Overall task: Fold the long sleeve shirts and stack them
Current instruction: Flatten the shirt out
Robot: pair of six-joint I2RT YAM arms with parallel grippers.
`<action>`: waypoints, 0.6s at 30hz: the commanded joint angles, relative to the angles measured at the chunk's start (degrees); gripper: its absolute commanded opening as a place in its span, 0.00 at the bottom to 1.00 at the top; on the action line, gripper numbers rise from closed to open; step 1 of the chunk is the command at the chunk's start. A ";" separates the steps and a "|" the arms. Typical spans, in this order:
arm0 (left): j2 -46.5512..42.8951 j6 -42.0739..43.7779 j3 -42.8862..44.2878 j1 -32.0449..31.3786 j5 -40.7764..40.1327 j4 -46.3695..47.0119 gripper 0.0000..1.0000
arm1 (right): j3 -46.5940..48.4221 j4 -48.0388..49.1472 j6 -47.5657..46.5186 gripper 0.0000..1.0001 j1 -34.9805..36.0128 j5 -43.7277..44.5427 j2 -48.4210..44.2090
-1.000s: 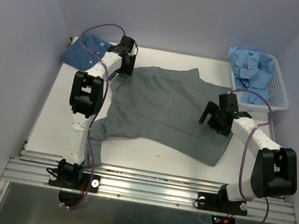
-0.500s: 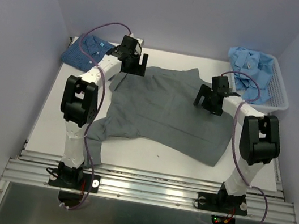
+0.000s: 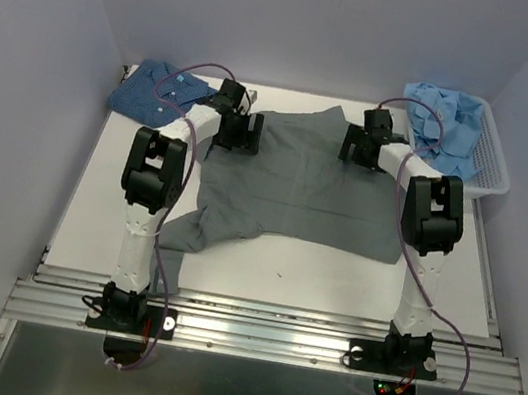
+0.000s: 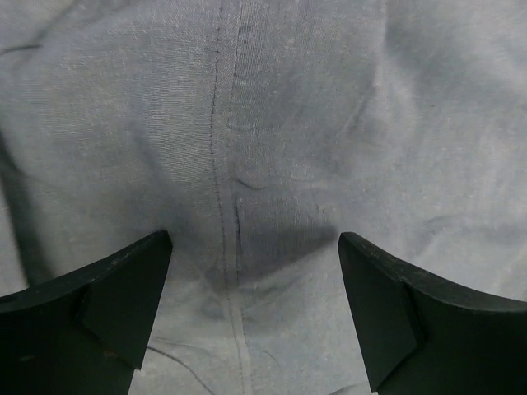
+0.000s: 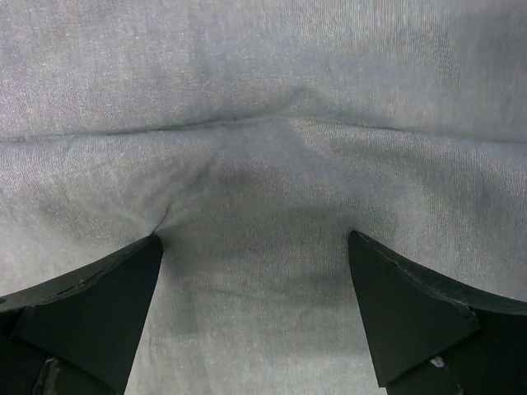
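Observation:
A dark grey long sleeve shirt (image 3: 296,188) lies spread across the middle of the table, one sleeve trailing to the near left. My left gripper (image 3: 242,133) is over its far-left part, jaws wide open just above the cloth (image 4: 272,140) along a seam. My right gripper (image 3: 358,146) is over the shirt's far-right part, also open, and grey fabric (image 5: 272,123) fills its view with a crease running across. A folded dark blue patterned shirt (image 3: 152,93) sits at the far-left corner. Light blue shirts (image 3: 446,122) are heaped in the basket.
A white slatted basket (image 3: 493,170) stands at the far-right corner of the white table (image 3: 101,201). Purple walls close in on three sides. Both arms reach far across the table, their cables looping above them.
The left gripper opened and shifted right onto the grey shirt's far-left part. The right arm swung away from the shirt's right side to its far-right edge. The shirt's near part has shifted.

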 commanded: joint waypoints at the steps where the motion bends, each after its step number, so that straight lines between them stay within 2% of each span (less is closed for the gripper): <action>1: 2.59 -0.51 5.42 1.15 2.27 -2.19 0.95 | 5.42 -1.01 -3.58 1.00 0.07 3.02 5.53; 6: 4.71 0.02 10.69 2.30 2.98 -3.69 0.95 | 9.13 -1.11 -5.34 1.00 0.07 -0.39 5.02; 9: 2.00 0.54 13.34 2.39 2.45 -4.83 0.95 | 8.70 -0.58 -6.57 1.00 0.07 -4.25 1.87; 11: -1.16 -0.16 10.80 2.39 0.70 -3.52 0.95 | 6.25 0.91 -7.19 1.00 0.07 -5.49 -1.91; 12: -5.44 -0.60 9.05 2.39 -0.09 -2.82 0.95 | 4.93 1.61 -7.37 1.00 0.07 -6.11 -3.50; 14: -10.64 -3.05 1.59 2.30 -2.37 -0.71 0.96 | 1.77 4.32 -7.28 1.00 0.07 -8.04 -6.57; 18: -28.19 -10.78 -14.93 2.30 -14.38 0.09 0.96 | -7.11 9.17 -5.88 1.00 0.60 -11.82 -13.70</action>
